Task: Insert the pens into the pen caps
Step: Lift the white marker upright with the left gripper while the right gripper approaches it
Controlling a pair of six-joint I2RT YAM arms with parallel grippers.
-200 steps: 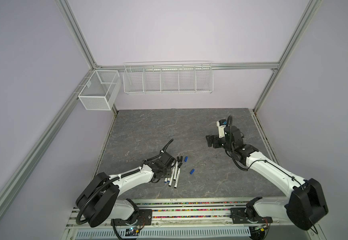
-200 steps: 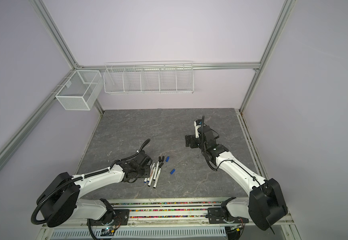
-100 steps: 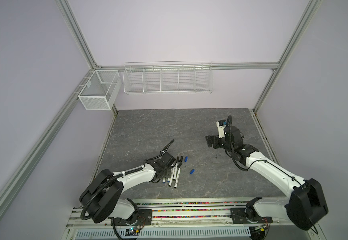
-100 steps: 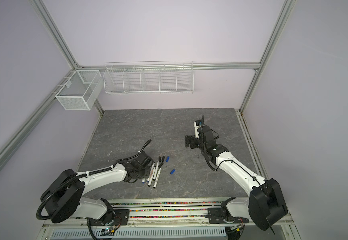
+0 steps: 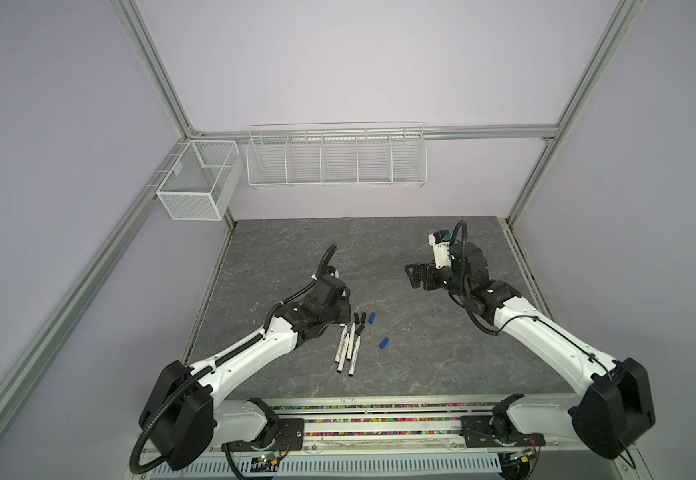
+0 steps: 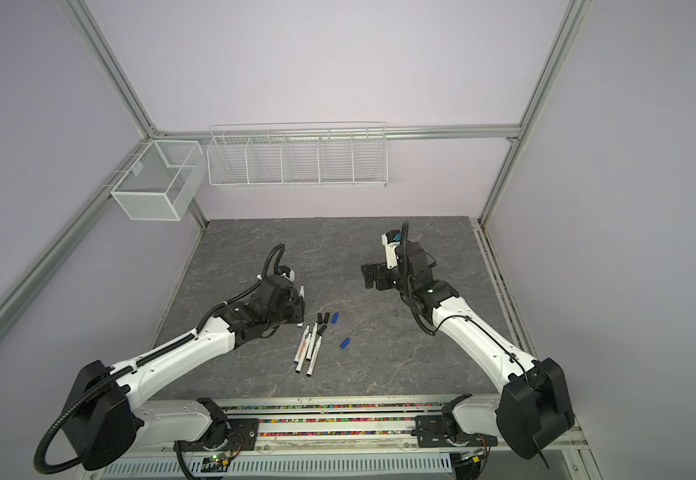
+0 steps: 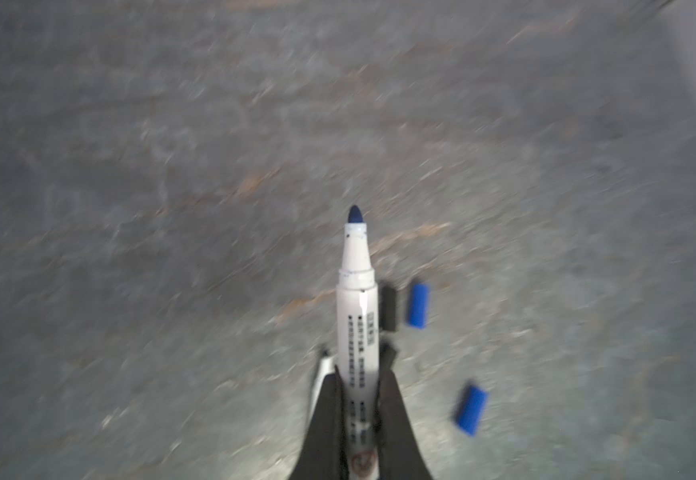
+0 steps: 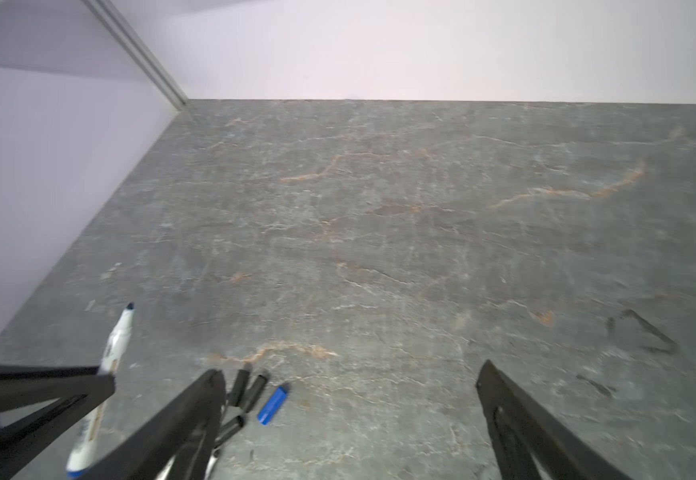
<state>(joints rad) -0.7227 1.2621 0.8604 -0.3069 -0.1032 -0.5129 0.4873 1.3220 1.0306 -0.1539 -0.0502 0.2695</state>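
Grey table point(image 5: 379, 249), bare at its far side.
Left gripper point(image 7: 357, 372), centre-left: clamped on blue-tipped pen point(image 7: 356, 316), nib exposed, pointing far.
Right gripper point(image 8: 350, 368), far right: spread wide, empty.
Loose pens point(image 5: 348, 345), near centre.
Black caps point(image 5: 360, 319) and blue caps point(image 5: 372, 318), just right of the pens.
Advised: right-side pickup of a blue cap, mouth lined up with the nib, straight push.

Soft even light; motion blur surrounds the sharper pen point(image 7: 356, 324).
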